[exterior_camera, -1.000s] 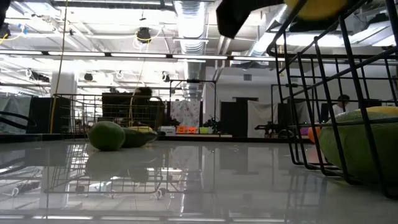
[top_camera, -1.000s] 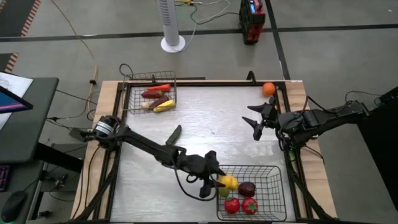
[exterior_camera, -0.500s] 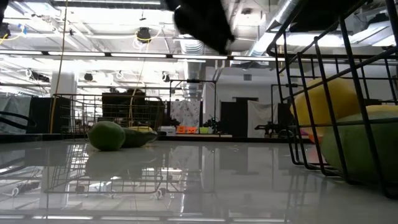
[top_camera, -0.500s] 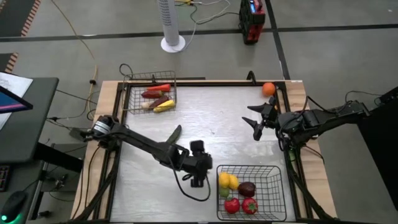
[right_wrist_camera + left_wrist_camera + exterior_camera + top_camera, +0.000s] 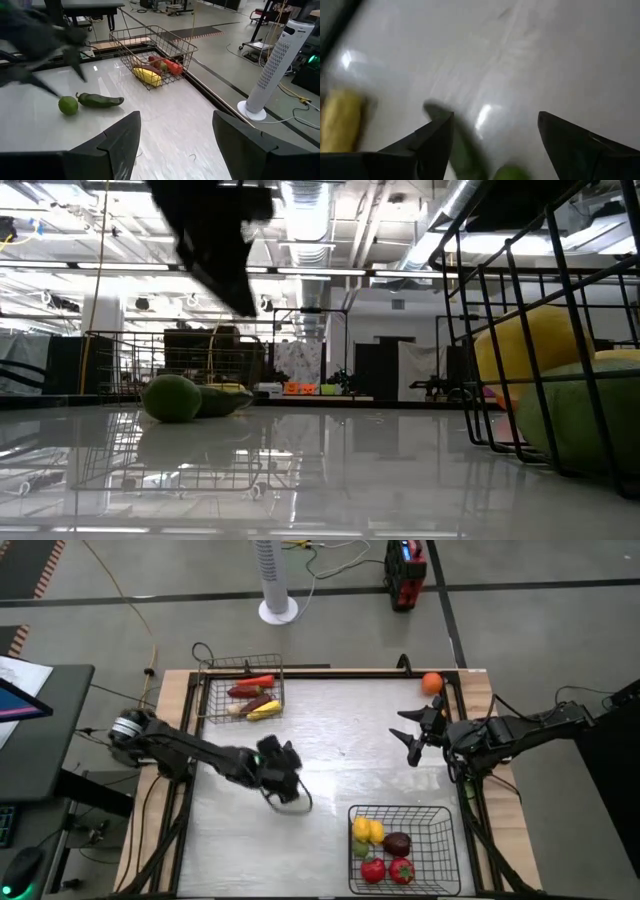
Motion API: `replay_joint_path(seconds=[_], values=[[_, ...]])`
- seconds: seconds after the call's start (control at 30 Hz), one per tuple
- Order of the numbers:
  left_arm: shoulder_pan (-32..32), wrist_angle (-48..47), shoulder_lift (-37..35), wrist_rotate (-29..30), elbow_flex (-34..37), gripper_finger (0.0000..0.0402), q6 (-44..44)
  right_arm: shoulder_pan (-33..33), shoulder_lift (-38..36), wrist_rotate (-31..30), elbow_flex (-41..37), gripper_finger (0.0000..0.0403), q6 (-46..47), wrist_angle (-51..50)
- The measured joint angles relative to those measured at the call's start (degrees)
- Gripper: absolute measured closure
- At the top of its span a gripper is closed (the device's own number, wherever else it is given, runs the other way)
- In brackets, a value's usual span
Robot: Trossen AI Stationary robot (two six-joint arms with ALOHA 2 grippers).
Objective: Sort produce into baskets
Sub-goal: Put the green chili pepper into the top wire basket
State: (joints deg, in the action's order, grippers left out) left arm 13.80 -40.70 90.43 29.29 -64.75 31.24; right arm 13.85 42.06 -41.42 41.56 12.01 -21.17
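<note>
White table (image 5: pixel 370 740); left gripper (image 5: pixel 284 772) open, apparently empty, mid-table.

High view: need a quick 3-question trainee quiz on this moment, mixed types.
1. Open or shut: how do the left claw and the right claw stand?
2. True or false: the black basket holds only long pieces.
3. Where is the orange? A: in the black basket. B: on the table, at its far corner near the right claw. C: held by the left claw.

Key: 1 both open, nothing held; 2 false, its pieces are round; 3 B.
</note>
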Motion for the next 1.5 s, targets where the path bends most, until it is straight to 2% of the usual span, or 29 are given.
replay_joint_path(seconds=[0.17,0.3,0.53,0.83,1.0,1.17,1.5], values=[[-7.5,7.3,-5.3,-6.8,13.0,0.0127,6.5,0.0,0.0,0.0,0.0,0.0127,0.0,0.3],[-11.8,13.1,-6.8,-9.5,19.4,0.0127,7.6,-0.1,0.0,0.1,0.0,0.0127,0.0,0.3],[-14.6,19.8,-6.8,-12.9,23.6,0.0127,7.1,-0.1,0.0,0.1,0.0,0.0127,0.0,0.2],[-14.7,25.4,-6.8,-13.2,27.2,0.0127,6.9,-0.1,0.0,0.1,0.0,0.0127,-0.1,0.2],[-14.7,25.8,-6.8,-11.5,27.4,0.0132,4.9,-0.1,0.0,0.0,0.0,0.0127,-0.1,0.2],[-14.7,26.9,-6.8,-10.7,27.4,0.0180,2.0,-0.1,0.0,0.0,0.0,0.0127,-0.5,0.2],[-14.7,27.7,-6.8,-10.0,27.4,0.0342,-0.1,-0.1,0.0,0.0,0.0,0.0127,-0.5,0.2]])
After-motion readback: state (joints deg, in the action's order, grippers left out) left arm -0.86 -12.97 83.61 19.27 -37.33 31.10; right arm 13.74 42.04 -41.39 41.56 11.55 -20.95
